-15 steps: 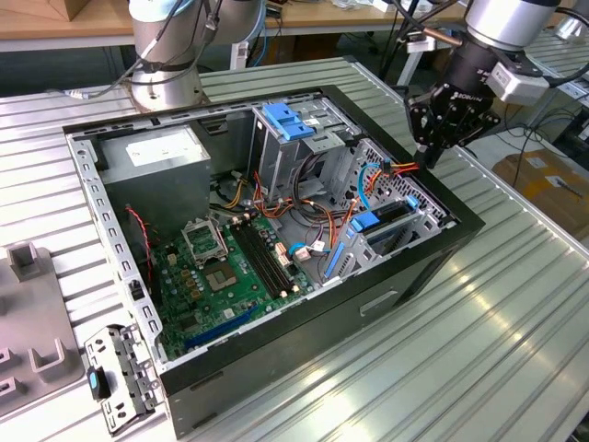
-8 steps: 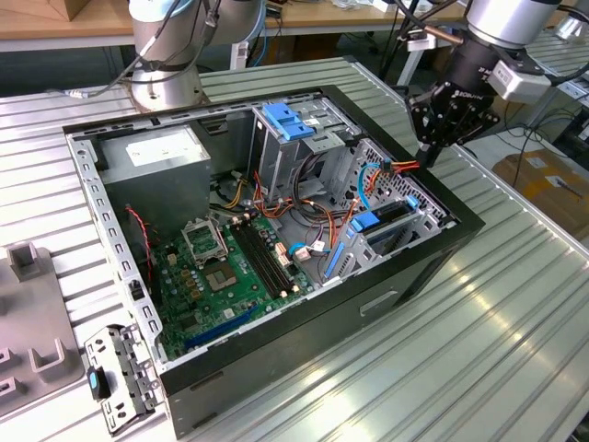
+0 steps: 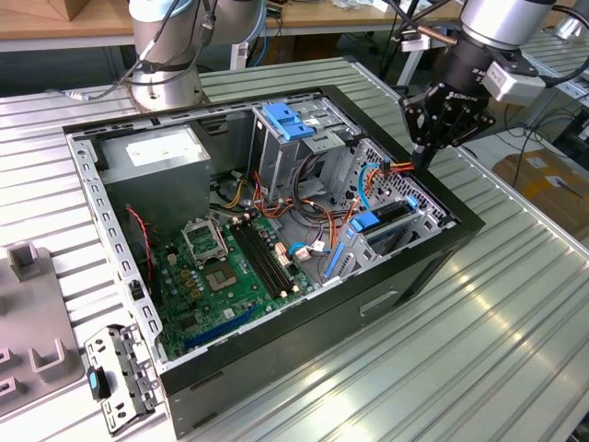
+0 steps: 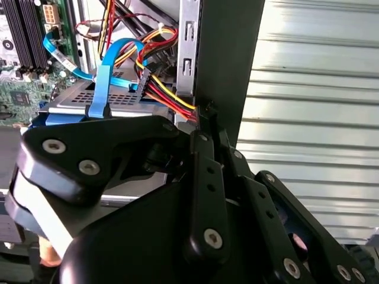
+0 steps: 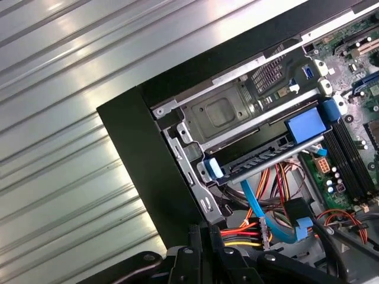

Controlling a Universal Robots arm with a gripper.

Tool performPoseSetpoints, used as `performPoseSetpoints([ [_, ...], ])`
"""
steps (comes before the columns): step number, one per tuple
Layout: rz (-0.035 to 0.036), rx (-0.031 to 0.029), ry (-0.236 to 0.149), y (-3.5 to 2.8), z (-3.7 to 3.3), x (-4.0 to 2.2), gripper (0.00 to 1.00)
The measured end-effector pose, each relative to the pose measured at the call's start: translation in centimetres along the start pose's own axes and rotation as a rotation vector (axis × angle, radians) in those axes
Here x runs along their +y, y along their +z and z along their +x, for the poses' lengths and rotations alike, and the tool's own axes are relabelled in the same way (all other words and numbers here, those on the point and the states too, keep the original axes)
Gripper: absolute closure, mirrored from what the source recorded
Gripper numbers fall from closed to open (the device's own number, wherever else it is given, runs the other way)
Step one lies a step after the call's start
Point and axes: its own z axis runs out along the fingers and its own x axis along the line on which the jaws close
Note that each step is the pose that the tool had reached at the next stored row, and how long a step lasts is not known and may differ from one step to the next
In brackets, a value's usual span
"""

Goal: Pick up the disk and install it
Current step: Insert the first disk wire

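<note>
I see a ribbed metal tabletop [image 3: 515, 304] carrying an open black computer case [image 3: 304, 345], lying on its side with its interior facing up. Inside, the green motherboard [image 3: 221, 276] fills the half toward the exterior view's left, a grey power supply [image 3: 152, 152] sits in the far corner, and a tall grey cage topped by a light blue handle [image 3: 290, 120] stands at the far middle. The disk [image 3: 391, 216], dark with bright blue rails, rests in the drive bay against the case wall on the exterior view's right; in the first wrist view I see it [image 5: 278, 151] seated between the bay's metal plates, a blue data cable [image 5: 260, 207] and red, yellow and orange power wires [image 5: 240, 234] running just beside it. My arm's end effector [image 3: 421, 152] hangs over that same case wall, beside the bay, with its fingers drawn together and a power cable held between them; in the second wrist view the fingertips [image 4: 204, 115] are at the wall's edge. A perforated metal bracket with a small blue clip [image 3: 115, 378] lies on the tabletop's near corner, apart from the case.
</note>
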Motion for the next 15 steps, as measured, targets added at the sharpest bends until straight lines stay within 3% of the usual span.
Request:
performPoseSetpoints([
  [7,-0.0029,-0.0014,0.094,-0.01,0.0,-0.01,0.84],
  [12,-0.0062,-0.0015,0.154,-0.39,0.03,-0.01,0.84],
  [15,-0.0081,-0.0025,0.217,-0.41,0.03,-0.01,0.84],
])
